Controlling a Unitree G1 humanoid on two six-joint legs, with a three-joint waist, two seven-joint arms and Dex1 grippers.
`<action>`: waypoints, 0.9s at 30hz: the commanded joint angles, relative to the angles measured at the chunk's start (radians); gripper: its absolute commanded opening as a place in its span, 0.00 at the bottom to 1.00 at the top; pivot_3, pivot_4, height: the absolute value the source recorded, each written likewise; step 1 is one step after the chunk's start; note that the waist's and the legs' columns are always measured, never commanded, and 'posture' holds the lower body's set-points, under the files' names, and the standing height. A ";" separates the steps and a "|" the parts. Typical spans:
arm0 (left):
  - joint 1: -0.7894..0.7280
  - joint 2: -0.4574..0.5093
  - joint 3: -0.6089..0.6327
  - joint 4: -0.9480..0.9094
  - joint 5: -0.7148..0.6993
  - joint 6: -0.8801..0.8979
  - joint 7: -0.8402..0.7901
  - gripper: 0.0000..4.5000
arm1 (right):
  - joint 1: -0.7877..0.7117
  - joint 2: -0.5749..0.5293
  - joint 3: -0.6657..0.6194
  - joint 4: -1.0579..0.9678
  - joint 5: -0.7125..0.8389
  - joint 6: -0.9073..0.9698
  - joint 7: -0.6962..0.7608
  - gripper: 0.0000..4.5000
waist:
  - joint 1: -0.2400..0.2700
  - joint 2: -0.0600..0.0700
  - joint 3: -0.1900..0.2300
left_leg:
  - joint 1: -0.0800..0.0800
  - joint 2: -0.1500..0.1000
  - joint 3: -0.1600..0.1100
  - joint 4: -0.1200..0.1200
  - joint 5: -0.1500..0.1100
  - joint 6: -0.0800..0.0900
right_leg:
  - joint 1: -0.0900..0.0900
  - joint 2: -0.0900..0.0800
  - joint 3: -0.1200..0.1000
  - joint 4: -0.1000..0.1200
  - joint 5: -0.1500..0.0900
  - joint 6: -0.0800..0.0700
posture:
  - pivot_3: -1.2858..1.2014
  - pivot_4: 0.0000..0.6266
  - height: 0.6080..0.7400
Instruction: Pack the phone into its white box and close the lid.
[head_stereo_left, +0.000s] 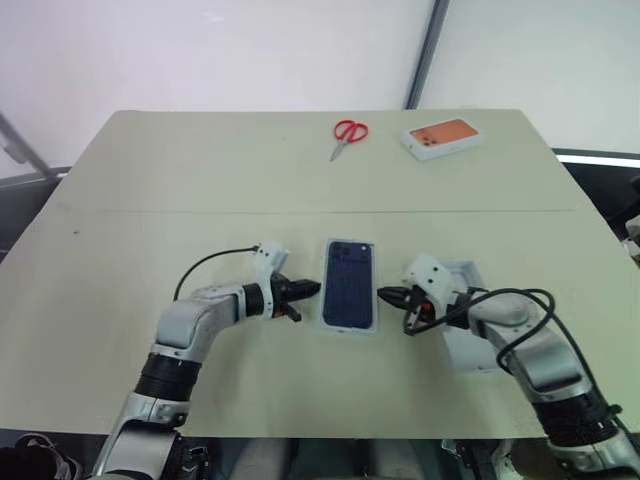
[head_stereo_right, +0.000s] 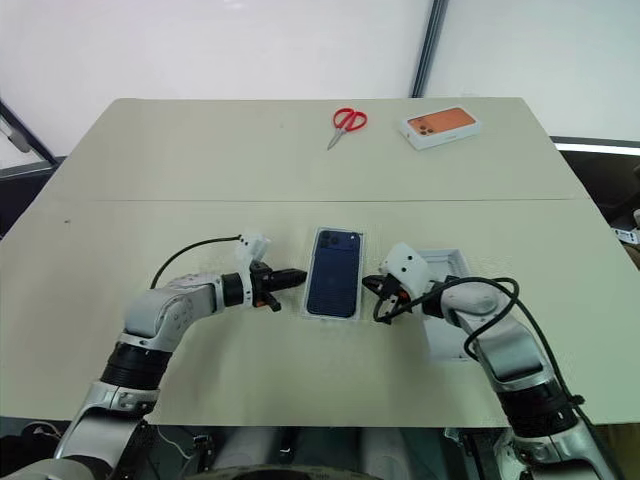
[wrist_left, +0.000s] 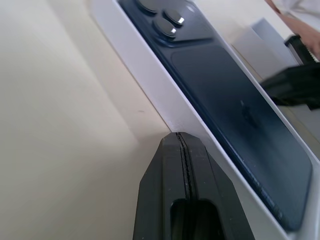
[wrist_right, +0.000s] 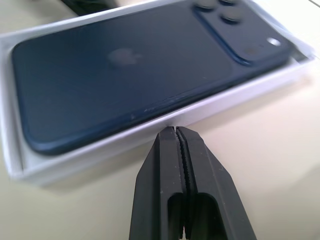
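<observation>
Looking at your two end effectors first: the left end effector (head_stereo_left: 308, 291) and right end effector (head_stereo_left: 388, 296) both have fingers pressed together, holding nothing, tips just beside the long sides of the white box (head_stereo_left: 327, 310). The phone (head_stereo_left: 350, 284) already lies in it, back up, camera bump at the far end. I'd guess that thin tray slides easily on the counter (head_stereo_left: 200, 180), so don't shove. Just right of it, under your right wrist, sits the lid (head_stereo_left: 462, 340), open side up: light, stiff card, probably slick. Grab it by a long wall. Farther back: red scissors (head_stereo_left: 348, 134) and an orange-topped box (head_stereo_left: 441, 137).
</observation>
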 joint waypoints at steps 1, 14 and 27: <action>0.000 -0.038 -0.093 0.002 0.000 0.025 -0.038 0.00 | 0.016 -0.023 -0.034 -0.050 0.019 -0.003 -0.005 0.01 | 0.001 0.000 0.000 | 0.000 0.000 0.000 0.000 0.000 0.000 | 0.000 0.000 0.000 0.000 0.000 0.000 | 0.52 0.24 1.00; -0.040 -0.101 -0.113 0.092 0.064 -0.023 -0.040 0.00 | 0.121 -0.084 -0.102 -0.099 0.028 0.006 -0.022 0.01 | 0.004 0.000 0.000 | -0.001 0.000 0.000 0.008 -0.003 0.004 | 0.005 -0.001 -0.002 -0.001 -0.001 0.001 | 0.52 0.24 1.00; -0.025 -0.063 -0.121 0.083 0.100 -0.067 -0.080 0.00 | 0.138 -0.124 -0.132 -0.086 0.035 -0.024 -0.027 0.01 | 0.003 0.000 0.000 | -0.001 -0.001 0.000 0.009 -0.004 0.005 | 0.005 -0.002 -0.002 -0.001 -0.001 0.002 | 0.52 0.24 1.00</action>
